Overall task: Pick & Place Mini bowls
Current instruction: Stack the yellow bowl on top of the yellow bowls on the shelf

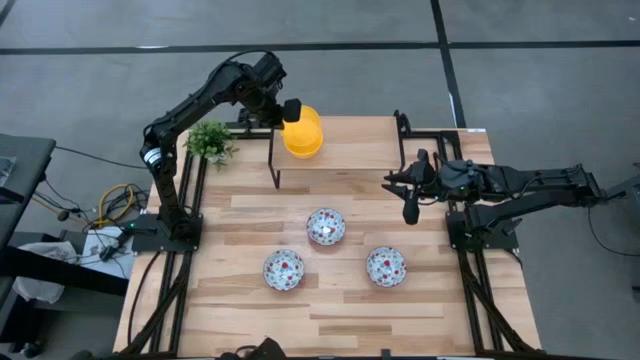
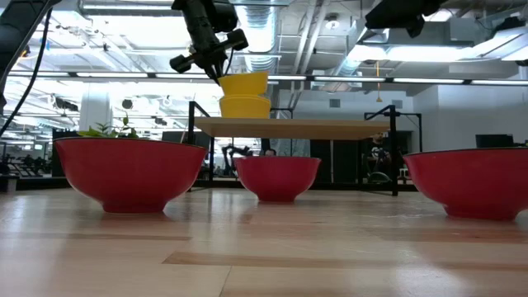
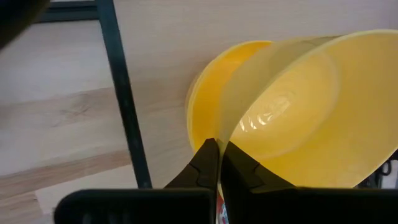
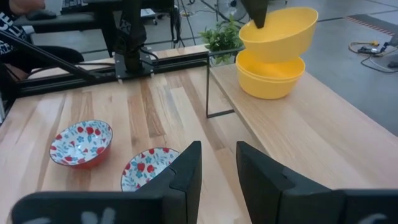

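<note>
Left gripper above the raised wooden shelf at the worktop's far side, jaws pinched tight on the rim of the top yellow bowl, tilted, its base inside the yellow stack standing on the shelf; how many bowls in that stack not clear. All yellow bowls empty where insides show. Three floral bowls on the worktop below the shelf, each upright and empty, well apart: centre floral bowl nearest the shelf, left floral bowl and right floral bowl nearer the front edge. Small green plant at the shelf's left end, just beside the left arm's column. Right gripper hovering off the shelf's right front corner, jaws part open, nothing between them. Open shelf surface to the right of the yellow stack; bare boards along the worktop's front edge and between the floral bowls.
</note>
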Available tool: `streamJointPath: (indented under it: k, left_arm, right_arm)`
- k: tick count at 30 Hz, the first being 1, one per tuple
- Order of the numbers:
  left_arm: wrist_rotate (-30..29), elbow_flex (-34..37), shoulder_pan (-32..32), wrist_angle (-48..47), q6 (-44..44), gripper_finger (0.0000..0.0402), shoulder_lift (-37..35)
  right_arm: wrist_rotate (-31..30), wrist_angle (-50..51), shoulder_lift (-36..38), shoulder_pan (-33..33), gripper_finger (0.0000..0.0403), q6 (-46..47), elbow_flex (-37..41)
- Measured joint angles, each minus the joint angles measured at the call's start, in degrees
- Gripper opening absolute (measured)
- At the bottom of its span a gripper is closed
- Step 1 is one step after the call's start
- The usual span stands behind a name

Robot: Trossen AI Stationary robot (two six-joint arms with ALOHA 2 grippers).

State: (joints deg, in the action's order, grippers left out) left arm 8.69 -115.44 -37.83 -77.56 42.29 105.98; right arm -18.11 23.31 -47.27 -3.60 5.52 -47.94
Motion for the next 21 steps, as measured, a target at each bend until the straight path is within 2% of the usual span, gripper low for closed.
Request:
streamJointPath:
  k: [21]
  left_arm:
    - [-1.6, 0.1, 1.0, -0.8, 0.2, 0.0003, 1.9]
  right_arm:
    - [0.0, 0.7, 0.0, 0.0, 0.009, -0.1, 0.0]
